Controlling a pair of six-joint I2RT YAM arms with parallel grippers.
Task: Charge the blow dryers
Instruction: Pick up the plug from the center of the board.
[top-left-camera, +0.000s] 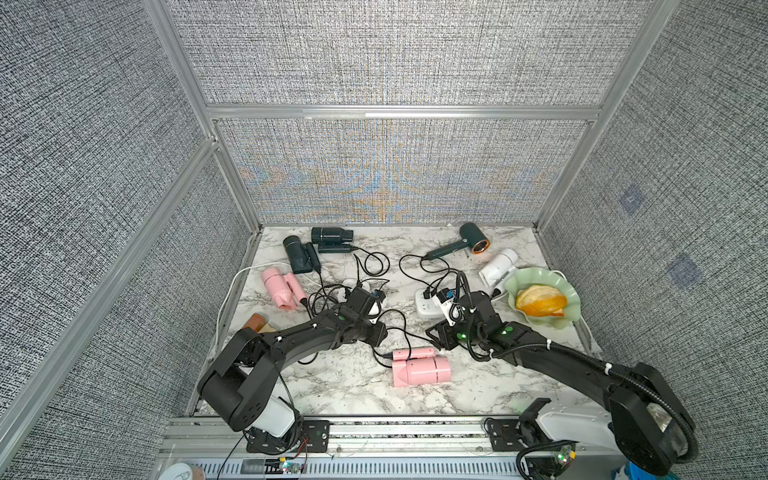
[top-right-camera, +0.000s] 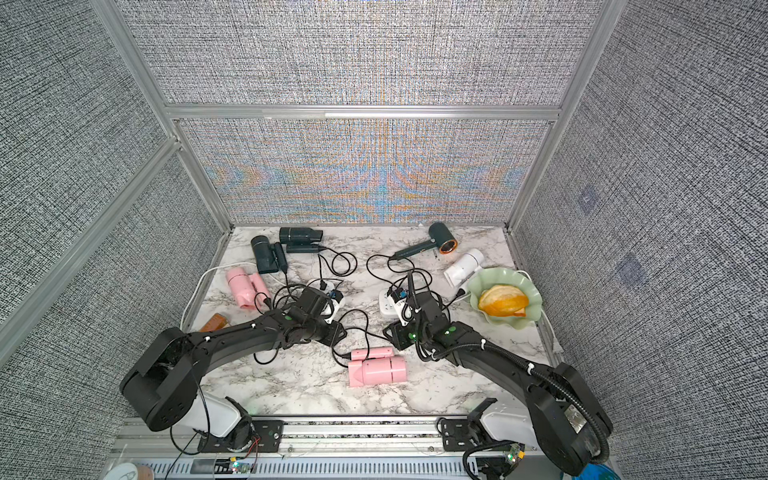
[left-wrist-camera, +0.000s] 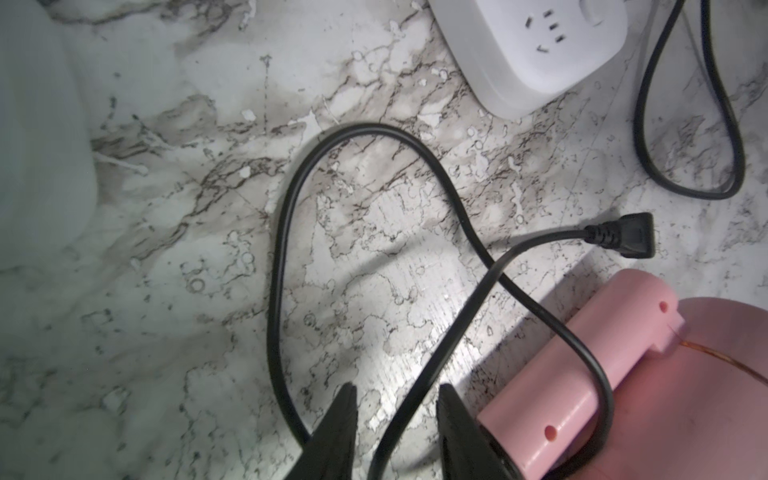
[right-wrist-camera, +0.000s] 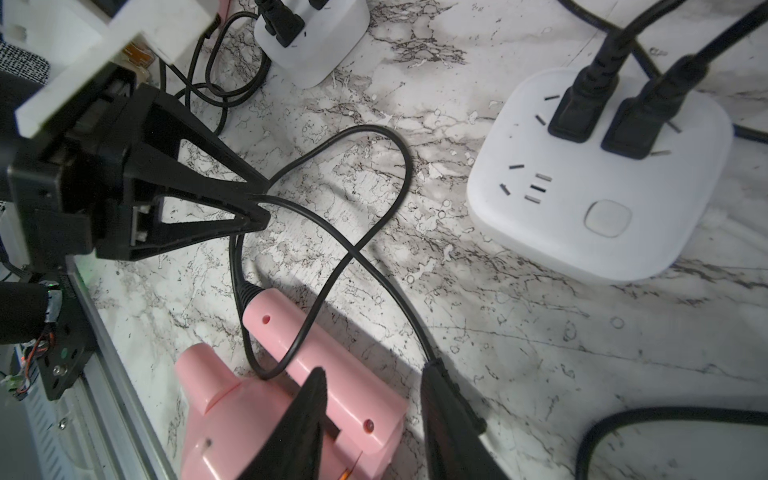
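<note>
Marble tabletop (top-left-camera: 478, 386) carries everything I count. One green scalloped bowl (top-left-camera: 572, 293) holding orange pieces (top-left-camera: 540, 305) sits at the right edge.

Six blow dryers (top-right-camera: 378, 371) lie on the tabletop:
- Two are pink: the near pink dryer (top-left-camera: 422, 368) at the front between my arms, and the far pink dryer (top-left-camera: 278, 286) at the left.
- Two are teal-black: one teal-black dryer (top-left-camera: 297, 254) lies beside a second teal-black dryer (top-left-camera: 330, 235) at the back left.
- One copper-ringed green dryer (top-left-camera: 473, 239) and one white dryer (top-left-camera: 500, 266) lie at the back right.

Of the two white power strips, the right strip (right-wrist-camera: 623, 232) holds two plugs. The left strip (right-wrist-camera: 316, 50) holds some too, but I cannot count them. One amber bottle (top-left-camera: 257, 322) lies at the left edge.

My left end effector (left-wrist-camera: 397, 388) is narrowly parted, and the near pink dryer's cord (left-wrist-camera: 282, 249) runs loose between its jaws. My right end effector (right-wrist-camera: 374, 368) is parted above that dryer's handle and grips nothing. The cord's plug (left-wrist-camera: 623, 237) sits in no socket.
</note>
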